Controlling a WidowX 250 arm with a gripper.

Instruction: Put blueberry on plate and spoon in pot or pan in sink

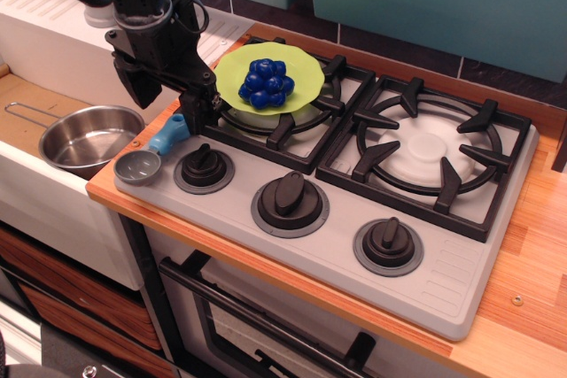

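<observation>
The blueberry (266, 82) lies on the lime plate (306, 77), which rests on the back left burner. The spoon (151, 155) lies at the stove's front left corner, its grey bowl towards the front and its light-blue handle (171, 135) pointing back. My gripper (168, 105) hangs just above the handle, jaws apart and empty, with one finger (197, 111) right beside the handle's end. The steel pan (84, 136) stands in the sink (22, 99) to the left, with nothing in it.
The grey stove (461, 281) has black burner grates (425, 152) and three knobs (290, 196) along its front. The white drainboard (53, 15) lies behind the sink. A wooden counter edge (532, 245) runs along the right.
</observation>
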